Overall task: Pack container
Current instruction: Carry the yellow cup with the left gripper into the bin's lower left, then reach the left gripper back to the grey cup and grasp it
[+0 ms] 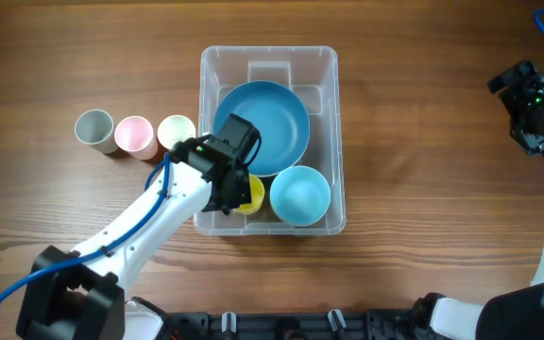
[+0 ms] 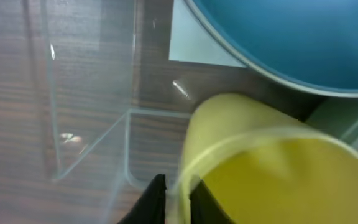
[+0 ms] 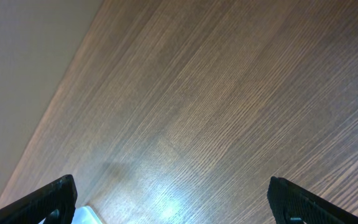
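- Two arms show from overhead. The left one stretches diagonally from the near-left corner of the wooden table [image 1: 423, 274], and its left gripper [image 1: 238, 192] is dipped into the container's near-left corner.
- The clear container [image 1: 270, 53] sits mid-table. It holds a large blue bowl [image 1: 270, 118], a light blue bowl [image 1: 300, 195] and a yellow cup [image 1: 253, 195].
- A grey cup [image 1: 93, 128], a pink cup [image 1: 134, 135] and a cream cup [image 1: 175, 131] stand in a row just left of it.
- The right arm is folded back at the far-right edge, with the right gripper [image 1: 513, 87] well apart from the container.
- In the left wrist view, the black fingers [image 2: 151, 203] pinch the yellow cup's rim, one outside and one inside. The cup is tilted, with the blue bowl and a white label [image 2: 197, 45] behind it.
- In the right wrist view, the fingertips [image 3: 50, 198] are spread wide above bare tabletop.
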`<action>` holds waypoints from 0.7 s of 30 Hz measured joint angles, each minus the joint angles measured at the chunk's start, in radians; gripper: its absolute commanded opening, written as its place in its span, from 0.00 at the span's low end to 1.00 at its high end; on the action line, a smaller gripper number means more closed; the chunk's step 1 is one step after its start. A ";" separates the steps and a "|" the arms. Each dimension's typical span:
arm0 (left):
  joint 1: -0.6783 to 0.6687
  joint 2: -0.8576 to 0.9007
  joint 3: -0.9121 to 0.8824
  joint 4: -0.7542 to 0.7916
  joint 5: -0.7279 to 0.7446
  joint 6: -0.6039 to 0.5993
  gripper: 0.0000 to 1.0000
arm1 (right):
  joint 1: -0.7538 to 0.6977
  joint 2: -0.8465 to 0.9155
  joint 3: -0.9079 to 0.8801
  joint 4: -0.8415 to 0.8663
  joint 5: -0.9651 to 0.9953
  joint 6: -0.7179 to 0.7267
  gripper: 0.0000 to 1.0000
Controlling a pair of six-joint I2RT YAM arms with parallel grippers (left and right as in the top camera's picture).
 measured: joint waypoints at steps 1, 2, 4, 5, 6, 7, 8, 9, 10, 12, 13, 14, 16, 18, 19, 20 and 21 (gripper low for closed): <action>0.000 0.000 -0.006 0.002 -0.001 -0.005 0.43 | 0.000 0.000 0.000 0.000 0.000 0.000 1.00; 0.000 0.000 -0.002 0.000 -0.001 -0.005 0.50 | 0.000 0.000 0.000 0.000 0.000 0.000 1.00; 0.005 -0.003 0.044 -0.052 0.001 -0.014 0.62 | 0.000 0.000 0.000 0.000 0.000 0.000 1.00; 0.013 -0.012 0.075 -0.076 0.000 -0.008 0.68 | 0.000 0.000 0.000 0.000 0.000 0.000 1.00; 0.026 -0.021 0.117 -0.114 -0.001 -0.008 0.74 | 0.000 0.000 0.000 0.000 0.000 0.000 1.00; 0.042 -0.033 0.154 -0.140 -0.003 -0.006 0.79 | 0.000 0.000 0.000 0.000 0.000 0.000 1.00; 0.066 -0.053 0.202 -0.163 -0.009 -0.009 0.84 | 0.000 0.000 0.000 0.000 0.000 0.000 1.00; 0.108 -0.085 0.265 -0.182 -0.019 -0.013 0.87 | 0.000 0.000 0.000 0.000 0.000 0.000 1.00; 0.146 -0.113 0.303 -0.188 -0.030 -0.008 0.88 | 0.000 0.000 0.000 0.000 0.000 0.000 1.00; 0.264 -0.171 0.355 -0.181 -0.061 -0.008 0.88 | 0.000 0.000 0.000 0.000 0.000 0.000 1.00; 0.341 -0.193 0.365 -0.174 -0.077 -0.007 0.87 | 0.000 0.000 0.000 0.000 0.000 0.000 1.00; 0.414 -0.201 0.369 -0.168 -0.092 -0.007 0.86 | 0.000 0.000 0.000 0.000 0.000 0.000 1.00; 0.579 -0.190 0.369 -0.149 -0.097 -0.007 0.83 | 0.000 0.000 0.000 0.000 0.000 0.000 1.00; 0.721 -0.132 0.369 -0.122 -0.082 -0.005 0.81 | 0.000 0.000 0.000 0.000 0.000 0.000 1.00; 0.767 -0.099 0.369 -0.101 -0.057 0.001 0.80 | 0.000 0.000 0.000 0.000 0.000 0.000 1.00; 0.788 -0.082 0.370 -0.089 -0.044 0.013 0.78 | 0.000 0.000 0.000 0.000 0.000 0.000 1.00; 0.861 0.019 0.370 -0.056 0.003 0.018 0.77 | 0.000 0.000 0.000 0.000 0.000 0.000 1.00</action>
